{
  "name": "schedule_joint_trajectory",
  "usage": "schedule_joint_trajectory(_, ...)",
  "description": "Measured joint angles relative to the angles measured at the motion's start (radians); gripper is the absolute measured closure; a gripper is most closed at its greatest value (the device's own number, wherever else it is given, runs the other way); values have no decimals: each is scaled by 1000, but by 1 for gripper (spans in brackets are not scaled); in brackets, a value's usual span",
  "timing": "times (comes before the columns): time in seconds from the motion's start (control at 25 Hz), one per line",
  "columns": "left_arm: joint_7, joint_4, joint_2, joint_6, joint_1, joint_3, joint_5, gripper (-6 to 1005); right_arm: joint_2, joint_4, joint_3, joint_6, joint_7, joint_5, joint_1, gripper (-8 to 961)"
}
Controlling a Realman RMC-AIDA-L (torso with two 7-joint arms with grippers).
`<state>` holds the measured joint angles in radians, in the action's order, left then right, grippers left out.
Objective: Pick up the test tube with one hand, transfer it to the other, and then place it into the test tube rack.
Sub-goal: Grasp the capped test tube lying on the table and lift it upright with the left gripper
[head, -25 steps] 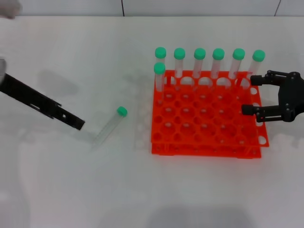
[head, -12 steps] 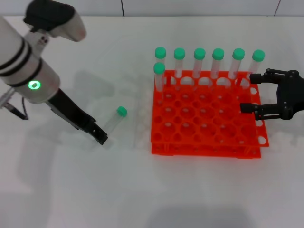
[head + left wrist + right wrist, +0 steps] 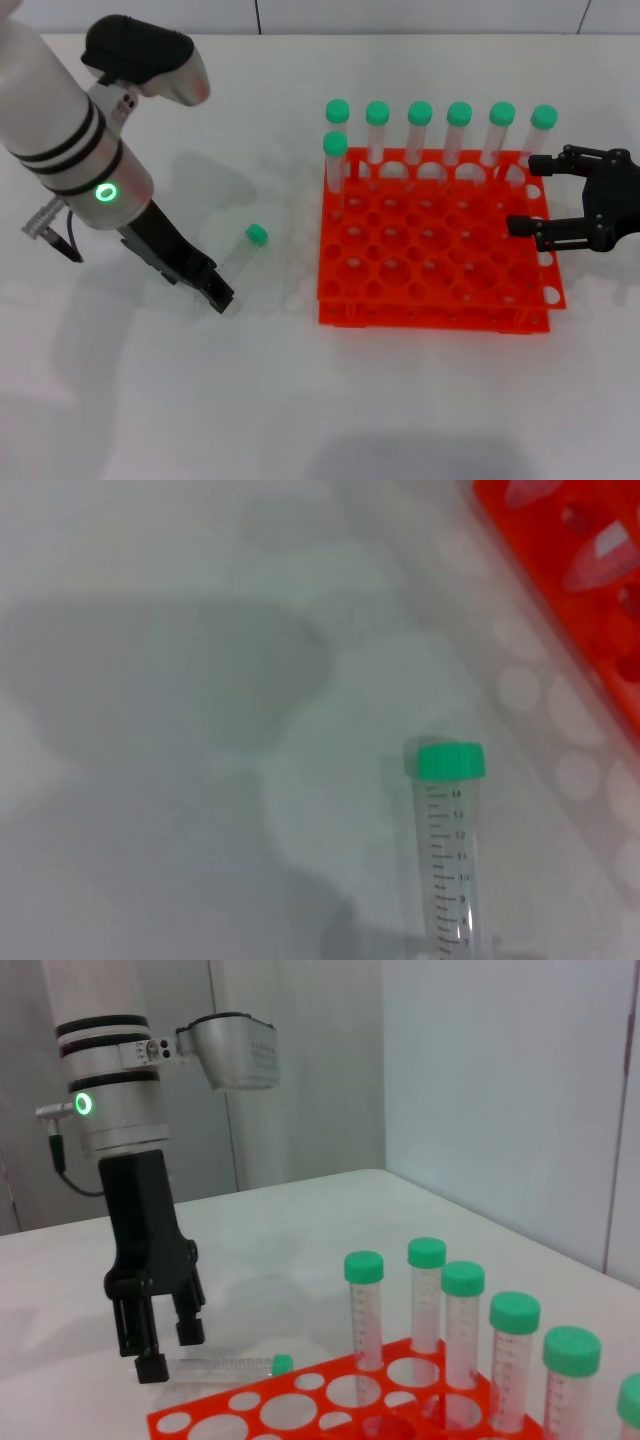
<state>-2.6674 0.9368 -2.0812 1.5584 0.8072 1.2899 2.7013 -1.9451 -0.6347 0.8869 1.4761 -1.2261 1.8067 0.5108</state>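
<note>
The test tube rack [image 3: 432, 240] stands well to the side of the left gripper [image 3: 205, 287], directly under the right gripper [image 3: 535, 196], whose fingers are spread and empty. The left gripper has descended over the past second; its open fingers now straddle the base end of the test tube [image 3: 237, 262], which lies flat on the table [image 3: 300, 400]. Closing is the likely next step.

Bright, even overhead light, soft shadows

The white bench [image 3: 400, 400] shows faint grey shadows beside the left arm [image 3: 70, 130]; its green ring light [image 3: 104, 192] glows. The left wrist view is soft, the rack [image 3: 590, 570] blurred at upper right.
</note>
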Motion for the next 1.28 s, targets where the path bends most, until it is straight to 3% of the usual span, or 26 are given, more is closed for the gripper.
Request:
schedule_joint_trajectory(0.12, -22, -10, 0, -8, 0, 34, -1, 168, -2, 1, 2, -12, 0, 0, 0, 68)
schedule_joint_trajectory(0.32, -31, -17, -2, -17, 0, 44, -2, 376, -3, 0, 3, -16, 1, 0, 0, 68)
schedule_joint_trajectory(0.56, -33, -18, -3, -22, 0, 50, -5, 540, -4, 0, 4, -23, 1, 0, 0, 68)
schedule_joint_trajectory(0.96, -33, -20, -3, -25, 2, 58, -5, 630, -5, 0, 1, -24, -2, -4, 0, 68)
schedule_joint_trajectory(1.2, -54, -20, -3, -50, 3, 107, -6, 684, -4, 0, -3, -23, -5, -4, 0, 67)
schedule_joint_trajectory(1.28, -53, -13, -3, -56, 0, 106, -5, 767, -4, 0, -3, -23, -5, -4, 1, 67)
